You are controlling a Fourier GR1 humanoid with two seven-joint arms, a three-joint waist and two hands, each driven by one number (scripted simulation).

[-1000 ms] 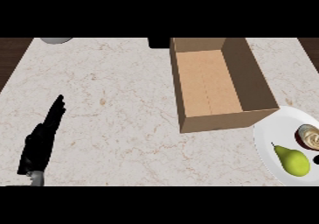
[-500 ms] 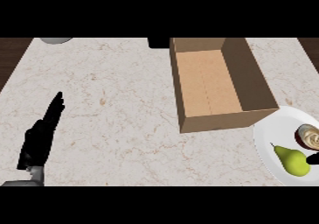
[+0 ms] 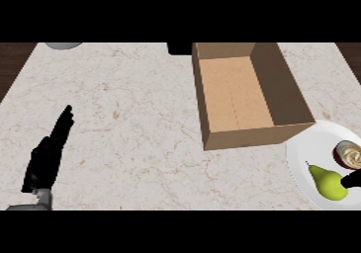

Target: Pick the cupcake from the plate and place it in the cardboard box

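Note:
The cupcake [image 3: 351, 154], with pale frosting in a dark wrapper, sits on the white plate [image 3: 303, 149] at the right edge, cut off by the frame. A green pear [image 3: 328, 181] lies on the same plate just in front of it. The open cardboard box [image 3: 245, 94] stands empty beside the plate, up and to its left. Only a black tip of my right hand [image 3: 356, 179] shows at the right edge, touching the pear's side just below the cupcake. My left hand [image 3: 47, 153] rests open at the lower left, fingers straight, far from the plate.
A grey round object [image 3: 63, 45] sits at the counter's far left corner and a black object [image 3: 178, 48] at the far edge beside the box. Dark wood floor shows past the counter's left and right ends.
My right hand has crept further in at the right edge, toward the pear and cupcake. The left hand has shifted slightly up and right.

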